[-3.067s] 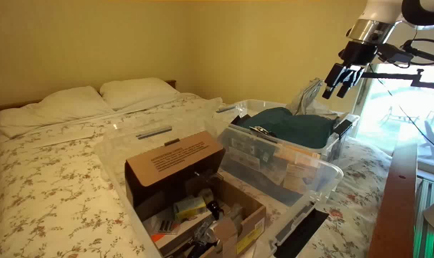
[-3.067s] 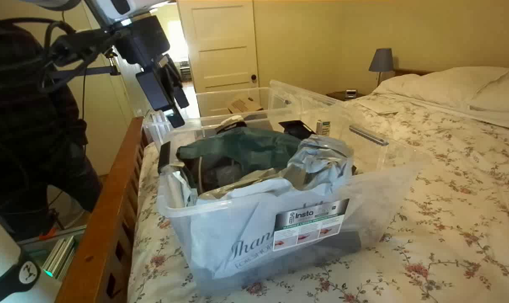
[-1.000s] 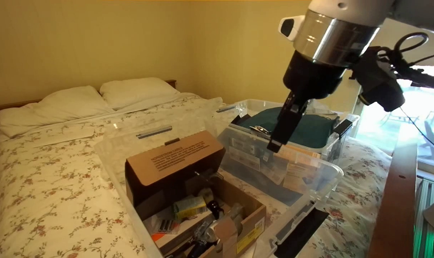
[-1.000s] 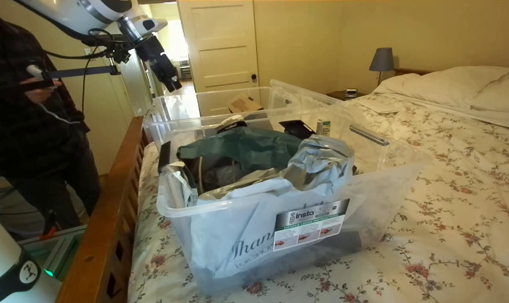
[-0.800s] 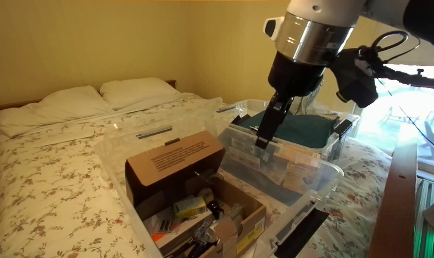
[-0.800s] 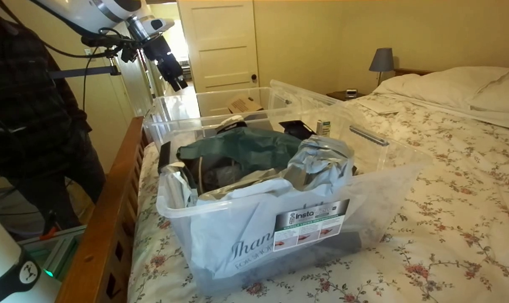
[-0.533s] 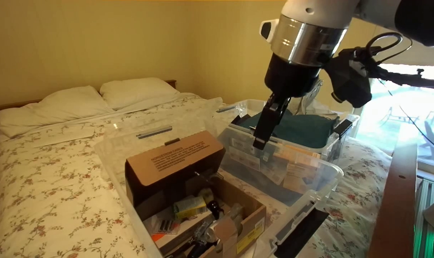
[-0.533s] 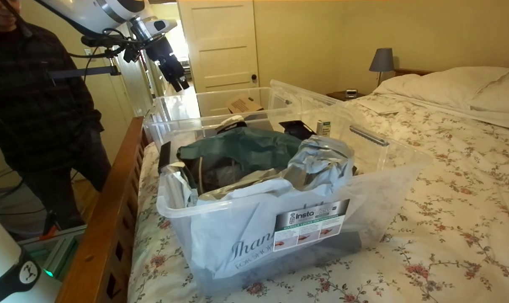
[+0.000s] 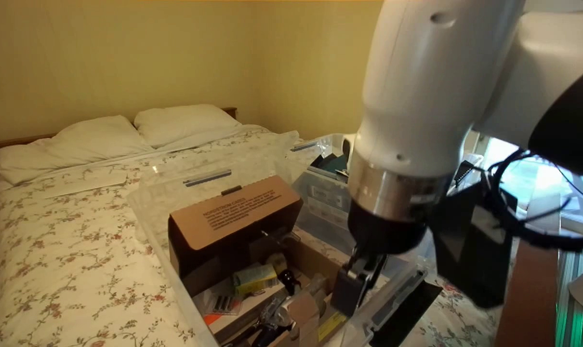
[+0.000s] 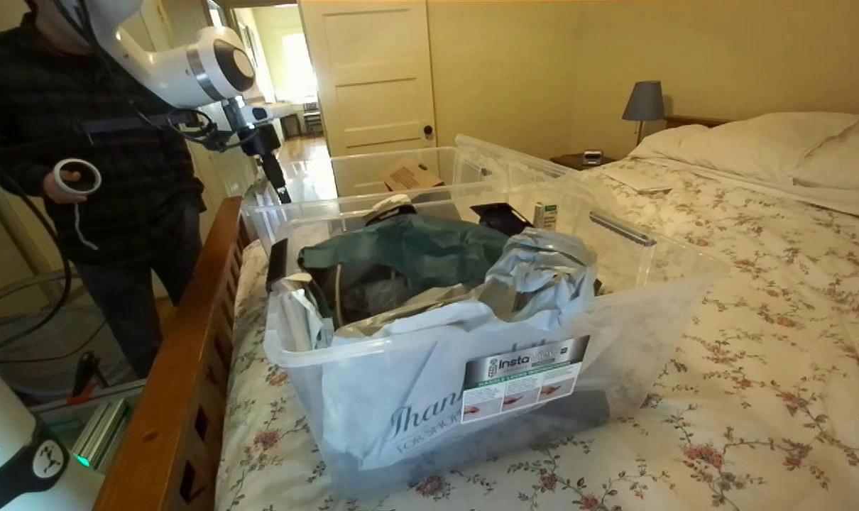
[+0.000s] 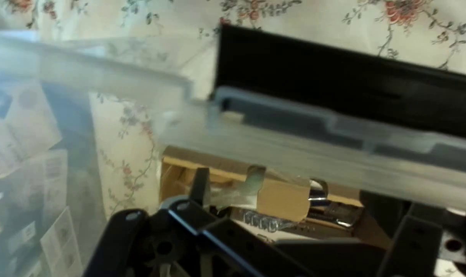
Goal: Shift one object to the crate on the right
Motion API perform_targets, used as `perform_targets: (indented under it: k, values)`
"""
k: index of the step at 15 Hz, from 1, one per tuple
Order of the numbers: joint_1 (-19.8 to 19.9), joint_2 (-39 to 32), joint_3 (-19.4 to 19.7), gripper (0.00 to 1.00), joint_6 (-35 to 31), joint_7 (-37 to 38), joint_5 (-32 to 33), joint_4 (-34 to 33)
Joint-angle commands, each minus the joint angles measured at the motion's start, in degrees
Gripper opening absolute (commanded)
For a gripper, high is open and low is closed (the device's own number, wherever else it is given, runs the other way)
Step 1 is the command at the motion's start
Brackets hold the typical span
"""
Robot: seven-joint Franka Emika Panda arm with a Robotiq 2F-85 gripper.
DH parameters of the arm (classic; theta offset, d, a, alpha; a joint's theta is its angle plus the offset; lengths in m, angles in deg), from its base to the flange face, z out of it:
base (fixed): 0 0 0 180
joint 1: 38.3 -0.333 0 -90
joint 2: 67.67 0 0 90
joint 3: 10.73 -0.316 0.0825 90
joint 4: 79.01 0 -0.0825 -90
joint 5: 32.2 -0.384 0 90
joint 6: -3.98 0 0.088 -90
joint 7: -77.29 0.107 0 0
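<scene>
1. Crate [image 10: 330, 356]: large, clear, rimmed plastic tub standing upright on the floral bedcover [image 10: 770, 369]. Shows in both exterior views; in an exterior view the arm [image 9: 412, 96] hides part of it.
2. Its load: dark green bag [image 10: 429, 245] on top; pale lettered plastic bag [image 10: 415, 383], crumpled above, lying along the inside of one wall. Outer face carries a printed label [image 10: 522, 376], "Insta" legible.
3. Just beside the crate, a second clear tub [image 9: 390, 299], black latch flap [image 9: 409, 313] swung outward. Whether the two tubs touch, cannot tell.
4. Cardboard box [image 9: 233, 212] inside that second tub, printed lid raised. Contents jumbled: yellow-green packet [image 9: 255, 279], small clear packet [image 9: 224, 304] with dark strips, various dark and clear-wrapped pieces too indistinct to name.
5. Gripper [image 9: 354, 295]: pincer released, fingers [image 11: 200, 188] well apart in the wrist view, with cardboard and clear wrapping showing in the gap.
6. Gripper position: angled downward at the latch side of the second tub, near the wall of the cardboard box. Contact, cannot tell. Wrist view partly blurred; tub rim crosses just above the fingers there.
7. Person [image 10: 138, 184] in dark clothing beyond the wooden rail [image 10: 181, 341], white ring-shaped device [image 10: 77, 162] in one hand.
8. Background: pale pillows [image 9: 185, 124] in both exterior views; grey-shaded lamp [image 10: 644, 101]; pale panelled door [image 10: 376, 92] behind the second tub in an exterior view.
</scene>
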Motion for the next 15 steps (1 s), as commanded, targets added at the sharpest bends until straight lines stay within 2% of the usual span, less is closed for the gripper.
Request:
perform_targets:
  k: [1,4,6,8,10,12,13,15]
  values:
    - [-12.25,-11.98,10.3,1.0,-1.31,7.61,2.58,-13.3]
    - [-20.75,-16.42,19.88,1.0,-1.84,7.88,2.22,-22.54]
    - [-24.56,-18.82,25.23,1.0,0.69,6.7,2.46,-28.92]
    - [-26.64,-20.1,29.05,1.0,3.24,4.63,1.99,-33.87]
    - [-27.97,-20.9,31.96,1.0,8.48,2.35,1.53,-37.94]
    - [-28.49,-22.12,33.87,1.0,18.33,0.3,0.35,-41.47]
    - [-27.05,-18.83,31.93,1.0,11.43,2.36,1.08,-35.27]
    - [-26.92,-18.94,32.24,1.0,12.53,1.99,1.06,-35.91]
